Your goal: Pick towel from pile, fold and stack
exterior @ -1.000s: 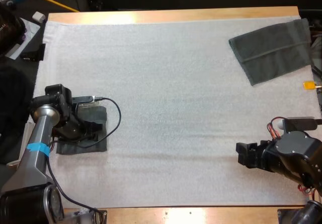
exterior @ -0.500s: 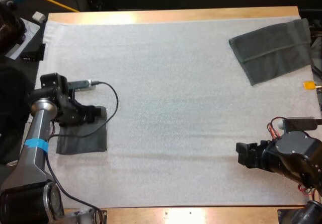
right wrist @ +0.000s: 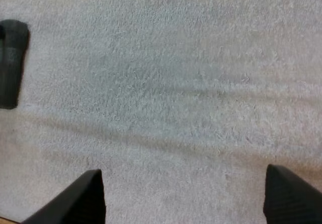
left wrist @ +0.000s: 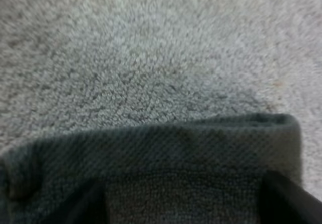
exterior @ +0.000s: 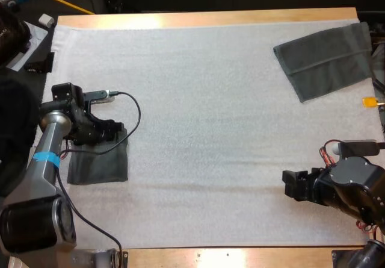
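Note:
A small folded dark grey-green towel [exterior: 99, 162] lies on the white mat at the left. My left gripper [exterior: 113, 129] hovers at its far edge. In the left wrist view the fingers [left wrist: 287, 199] stand wide apart, and the towel's folded edge [left wrist: 166, 143] lies flat between and below them. A second, larger towel [exterior: 328, 57] lies spread at an angle at the far right. My right gripper [exterior: 292, 183] is low over bare mat at the near right, open, with nothing between its fingers [right wrist: 80, 196].
The white mat [exterior: 204, 99] covers nearly the whole table between the two towels. Loose items and a dark bulk lie off the table's left edge [exterior: 24, 51]. In the right wrist view a dark shape [right wrist: 11, 63] that I cannot identify lies on the mat.
My left gripper has moved from over the middle of the folded towel to its far edge, leaving the towel flat on the mat. The right arm has not moved.

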`<state>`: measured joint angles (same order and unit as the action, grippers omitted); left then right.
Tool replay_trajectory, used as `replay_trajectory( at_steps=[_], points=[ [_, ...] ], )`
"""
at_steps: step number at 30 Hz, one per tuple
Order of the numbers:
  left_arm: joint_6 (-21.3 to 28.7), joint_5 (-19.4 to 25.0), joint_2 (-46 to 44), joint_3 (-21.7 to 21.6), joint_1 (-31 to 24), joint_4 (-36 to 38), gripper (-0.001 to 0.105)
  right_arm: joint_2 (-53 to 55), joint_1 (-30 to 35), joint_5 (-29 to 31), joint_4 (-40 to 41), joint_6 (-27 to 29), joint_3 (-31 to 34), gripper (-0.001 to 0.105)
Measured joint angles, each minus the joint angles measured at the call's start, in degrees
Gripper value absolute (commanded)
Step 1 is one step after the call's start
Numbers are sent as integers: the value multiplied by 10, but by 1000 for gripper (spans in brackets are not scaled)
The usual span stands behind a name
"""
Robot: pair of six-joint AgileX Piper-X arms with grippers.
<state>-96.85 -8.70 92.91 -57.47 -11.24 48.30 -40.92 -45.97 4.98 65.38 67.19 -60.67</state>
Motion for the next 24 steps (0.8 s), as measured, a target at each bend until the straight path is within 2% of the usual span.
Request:
replay_trajectory(
  at_steps=[10,18,19,24],
  points=[
    [-1,-1,16,-7,0,10,61,0,0,0,0,0,0,64],
    [-2,-3,-48,-51,0,27,61,0,0,0,0,0,0,64],
    [-2,-7,-77,-60,0,30,61,0,0,0,0,0,0,64],
    [-2,-7,-94,-63,0,32,61,0,0,0,-3,0,0,64]
  ],
)
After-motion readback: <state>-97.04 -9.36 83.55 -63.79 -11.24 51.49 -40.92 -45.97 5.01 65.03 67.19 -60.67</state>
